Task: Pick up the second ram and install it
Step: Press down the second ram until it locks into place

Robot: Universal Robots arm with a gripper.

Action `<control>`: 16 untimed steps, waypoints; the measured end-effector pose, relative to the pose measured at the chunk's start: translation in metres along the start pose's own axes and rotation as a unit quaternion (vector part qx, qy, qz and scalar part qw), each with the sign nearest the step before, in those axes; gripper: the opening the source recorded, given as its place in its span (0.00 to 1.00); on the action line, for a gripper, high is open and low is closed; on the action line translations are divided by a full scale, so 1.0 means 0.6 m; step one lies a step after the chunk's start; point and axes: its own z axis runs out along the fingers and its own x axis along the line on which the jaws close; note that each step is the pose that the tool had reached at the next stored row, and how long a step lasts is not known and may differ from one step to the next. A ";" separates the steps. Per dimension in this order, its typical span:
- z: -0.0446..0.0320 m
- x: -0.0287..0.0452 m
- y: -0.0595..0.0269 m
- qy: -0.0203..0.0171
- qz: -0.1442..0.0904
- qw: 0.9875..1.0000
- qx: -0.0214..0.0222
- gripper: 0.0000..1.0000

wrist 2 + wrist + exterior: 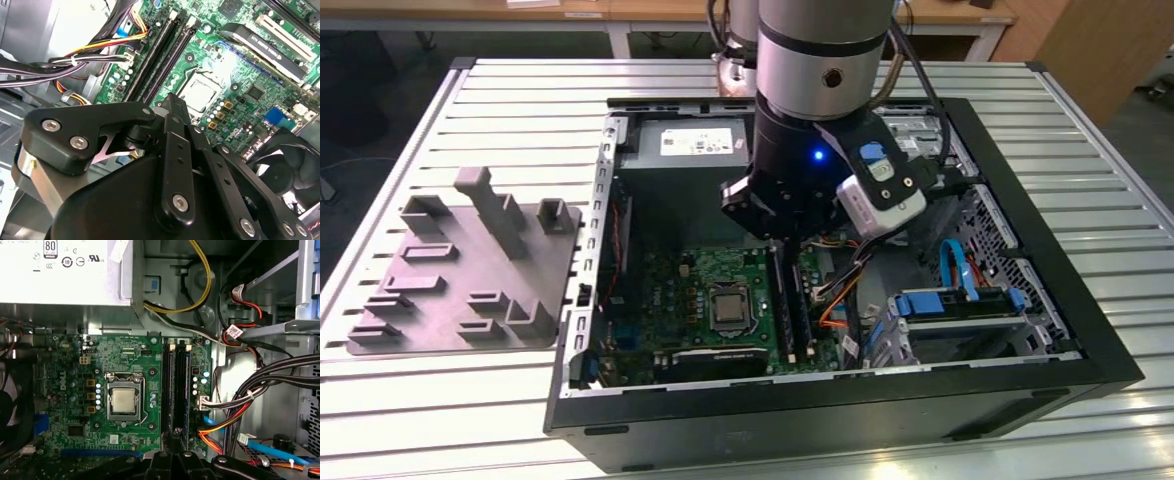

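My gripper [781, 238] is down inside the open computer case, over the green motherboard [687, 275]. Its fingers are drawn together, with the tips [176, 436] above one end of the two long memory slots beside the processor socket [123, 401]. The second ram [171, 390] is a narrow dark bar standing edge-on in the slot nearer the socket, also seen in the exterior view [783, 295] and the second wrist view [172, 57]. Whether the fingertips [169, 102] touch it I cannot tell. Nothing long hangs between the fingers.
A grey moulded fixture plate [460, 285] lies on the slatted table at the exterior view's left. The power supply [687, 145] fills the case's far end. Cable bundles [250, 395] and a blue drive bay [961, 305] crowd the side beyond the slots. A fan [287, 172] sits by the board.
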 end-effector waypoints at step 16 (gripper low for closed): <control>0.035 -0.008 -0.028 -0.001 0.000 1.000 -0.023 0.10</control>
